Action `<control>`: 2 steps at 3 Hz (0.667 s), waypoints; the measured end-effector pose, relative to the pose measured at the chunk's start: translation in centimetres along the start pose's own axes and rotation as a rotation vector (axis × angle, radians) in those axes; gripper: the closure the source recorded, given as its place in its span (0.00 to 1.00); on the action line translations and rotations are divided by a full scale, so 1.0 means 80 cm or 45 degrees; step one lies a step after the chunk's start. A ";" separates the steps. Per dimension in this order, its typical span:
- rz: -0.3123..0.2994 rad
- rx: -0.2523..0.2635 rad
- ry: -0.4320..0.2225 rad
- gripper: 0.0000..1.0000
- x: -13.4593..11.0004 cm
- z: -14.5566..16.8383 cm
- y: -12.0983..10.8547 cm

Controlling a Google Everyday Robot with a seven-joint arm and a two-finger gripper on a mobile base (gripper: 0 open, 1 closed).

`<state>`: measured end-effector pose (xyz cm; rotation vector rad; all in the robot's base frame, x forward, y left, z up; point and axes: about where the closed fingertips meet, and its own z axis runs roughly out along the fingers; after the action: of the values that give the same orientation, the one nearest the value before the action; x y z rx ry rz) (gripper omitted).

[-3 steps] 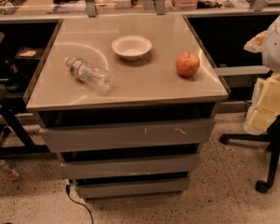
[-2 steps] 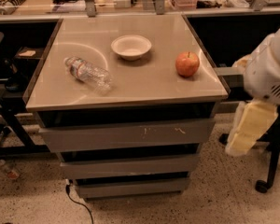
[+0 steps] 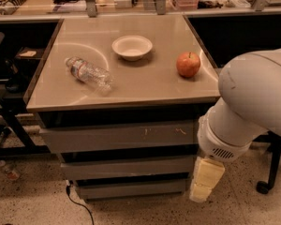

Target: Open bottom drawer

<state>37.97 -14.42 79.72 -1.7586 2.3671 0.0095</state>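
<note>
The gripper [image 3: 205,181] hangs low, just beside the right end of the bottom drawer [image 3: 131,189], which sits shut at its 9 o'clock. Whether the gripper is open or holds anything, I cannot tell. Toward 11 o'clock, the surface [image 3: 150,84] carries an apple [image 3: 188,64], bowl [image 3: 132,47] and bottle [image 3: 89,72].

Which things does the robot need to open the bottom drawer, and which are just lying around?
For the job: bottom drawer, shut; gripper, low by its right end.
Just lying about: bowl, apple, bottle on its side.
</note>
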 end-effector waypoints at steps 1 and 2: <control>0.000 0.000 0.000 0.00 0.000 0.000 0.000; 0.004 -0.013 0.015 0.00 -0.002 0.012 0.003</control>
<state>37.91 -14.09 78.77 -1.7642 2.3824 0.0118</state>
